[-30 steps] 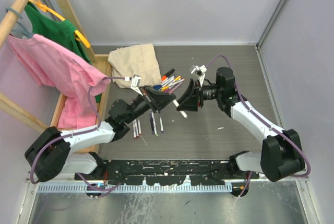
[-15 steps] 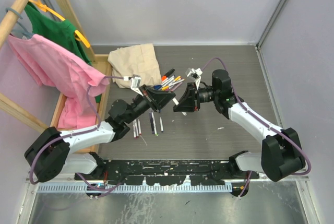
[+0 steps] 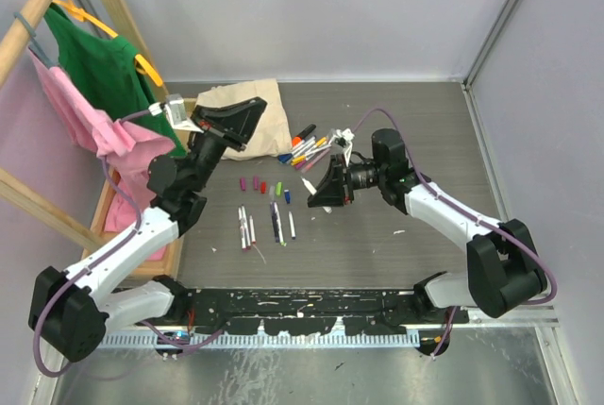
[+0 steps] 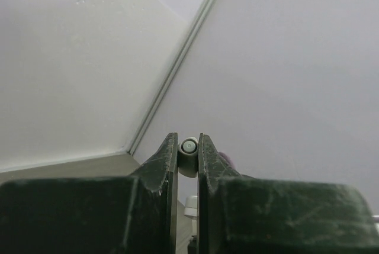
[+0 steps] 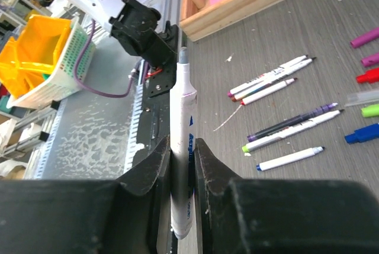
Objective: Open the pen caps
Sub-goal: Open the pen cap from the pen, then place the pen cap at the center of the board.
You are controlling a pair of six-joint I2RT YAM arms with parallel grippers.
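My left gripper (image 3: 253, 105) is raised over the back left of the table, shut on a small pale grey pen cap (image 4: 189, 158) that sits end-on between the fingertips of the left gripper (image 4: 188, 141). My right gripper (image 3: 319, 201) is held level above mid-table, shut on a white-barrelled pen (image 5: 180, 147) whose bare grey tip points away past the right gripper (image 5: 180, 147). Several loose pen caps (image 3: 263, 185) lie in a row on the table, also seen as purple, red, green and blue caps (image 5: 367, 76). Uncapped pens (image 3: 276, 224) lie in front of them. Capped pens (image 3: 309, 148) are piled behind.
A beige cloth (image 3: 241, 112) lies at the back left under the left gripper. A wooden rack (image 3: 113, 197) holds pink (image 3: 80, 117) and green (image 3: 113, 70) garments on the left. A black marker with an orange cap (image 3: 304, 131) lies in the pile. A basket of yellow things (image 5: 35, 58) stands beyond the table's near edge.
The left arm has swung up and back to the left, away from the right gripper, carrying the cap off the pen. The right gripper has drifted slightly left and down with the pen.
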